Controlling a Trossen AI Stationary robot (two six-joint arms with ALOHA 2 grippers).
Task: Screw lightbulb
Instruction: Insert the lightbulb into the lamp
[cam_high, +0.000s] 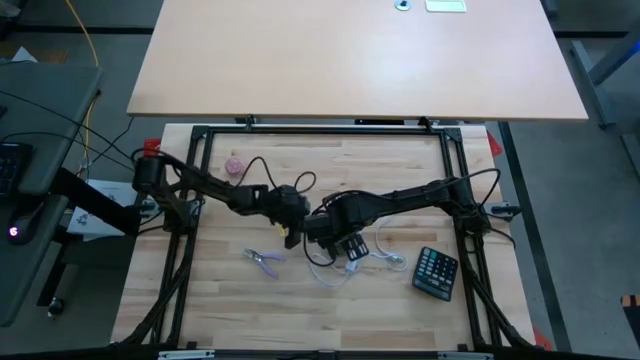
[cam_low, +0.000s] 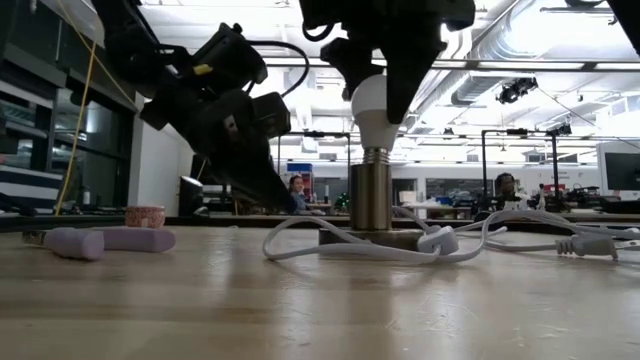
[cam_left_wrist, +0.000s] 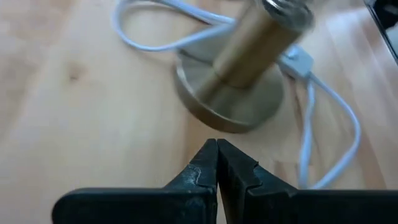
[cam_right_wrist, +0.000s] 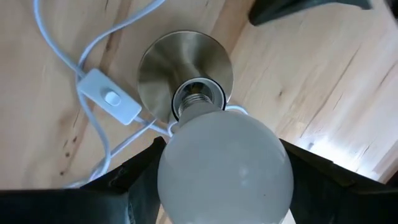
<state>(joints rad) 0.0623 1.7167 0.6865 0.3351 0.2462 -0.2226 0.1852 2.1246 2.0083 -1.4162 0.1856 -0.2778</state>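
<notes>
The white lightbulb (cam_low: 369, 100) stands upright over the brushed-metal socket (cam_low: 370, 197), its threaded base (cam_low: 375, 155) at the socket's mouth. My right gripper (cam_low: 385, 55) comes down from above and is shut on the bulb's globe (cam_right_wrist: 224, 168). The socket's round foot (cam_right_wrist: 158, 74) rests flat on the table, and its white cord (cam_low: 330, 250) with a switch (cam_right_wrist: 109, 99) trails around it. My left gripper (cam_left_wrist: 216, 158) is shut, empty, and hovers slanted down just to the socket's left (cam_high: 290, 215). My right gripper pinches the bulb's frosted globe (cam_right_wrist: 177, 165) between its two fingers (cam_right_wrist: 134, 180), one on each side of its widest part. The fingers point almost straight down. The bulb stays upright, its screw base (cam_right_wrist: 196, 93) in the top of the socket.
Purple-handled pliers (cam_high: 265, 260) lie near the left of the socket. A black calculator (cam_high: 437, 272) sits to the right. A small, round, flat-topped pink thing (cam_high: 235, 164) lies toward the far left. Loops of cord and a plug (cam_low: 585, 245) spread on the table's right side.
</notes>
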